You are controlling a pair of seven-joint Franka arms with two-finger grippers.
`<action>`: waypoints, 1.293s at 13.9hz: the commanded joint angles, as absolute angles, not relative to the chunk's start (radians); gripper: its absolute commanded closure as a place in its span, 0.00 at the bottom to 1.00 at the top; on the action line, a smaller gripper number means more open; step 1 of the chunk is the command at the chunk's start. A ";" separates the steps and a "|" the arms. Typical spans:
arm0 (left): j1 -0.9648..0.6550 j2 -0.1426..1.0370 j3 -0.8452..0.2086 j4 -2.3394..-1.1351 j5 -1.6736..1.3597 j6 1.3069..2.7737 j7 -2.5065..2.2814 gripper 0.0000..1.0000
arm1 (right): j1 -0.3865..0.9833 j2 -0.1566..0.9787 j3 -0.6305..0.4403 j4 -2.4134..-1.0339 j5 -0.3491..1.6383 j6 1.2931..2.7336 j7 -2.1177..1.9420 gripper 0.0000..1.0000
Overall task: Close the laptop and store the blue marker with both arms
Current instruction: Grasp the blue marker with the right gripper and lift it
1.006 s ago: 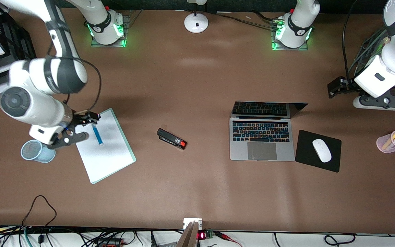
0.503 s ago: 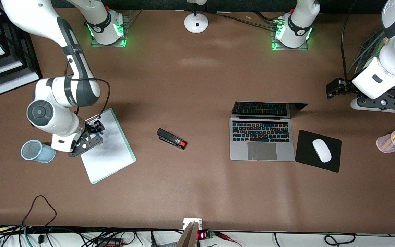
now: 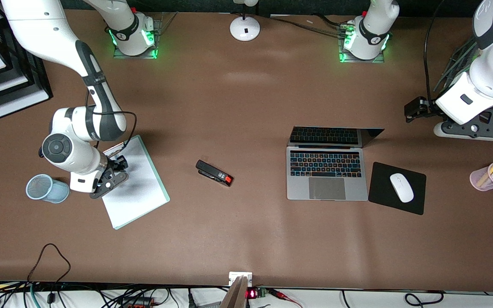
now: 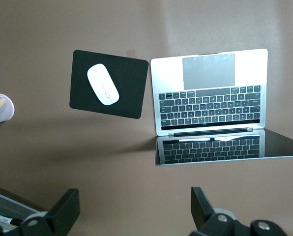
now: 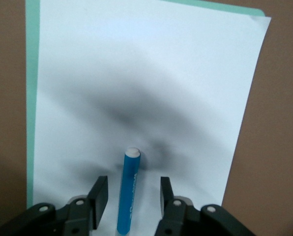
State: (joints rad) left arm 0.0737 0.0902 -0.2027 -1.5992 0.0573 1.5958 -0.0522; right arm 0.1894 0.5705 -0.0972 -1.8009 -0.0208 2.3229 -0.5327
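One blue marker (image 5: 129, 191) lay between the right gripper's (image 5: 131, 192) open fingers (image 5: 100, 194); left gripper (image 4: 132, 209) hung open near one laptop (image 4: 211, 92).

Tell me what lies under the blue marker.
The blue marker lies on white paper backed by a green sheet, between the right end effector's open fingers. What the paper covers is hidden.

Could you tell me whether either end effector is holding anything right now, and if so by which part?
Nothing is held. The right end effector is open, its fingers either side of the blue marker lying on the paper. The left end effector is open in the air.
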 commanded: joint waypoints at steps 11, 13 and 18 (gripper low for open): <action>0.084 0.173 -0.207 -1.545 0.061 1.442 -0.049 0.93 | 0.183 0.641 -0.091 -1.824 -0.020 2.427 -0.551 0.69; 0.086 0.173 -0.206 -1.534 0.058 1.420 -0.040 0.99 | 0.183 0.641 -0.091 -1.821 -0.018 2.424 -0.545 0.83; 0.087 0.172 -0.207 -1.555 -0.007 1.419 -0.048 1.00 | 0.183 0.577 -0.091 -1.772 -0.018 2.340 -0.546 1.00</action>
State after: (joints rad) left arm 0.0808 0.1624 -0.2017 -1.5682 0.0295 1.4431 -0.0521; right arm 0.1889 0.6247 -0.0951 -1.7946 -0.0202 2.4045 -0.5344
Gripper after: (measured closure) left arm 0.921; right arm 0.819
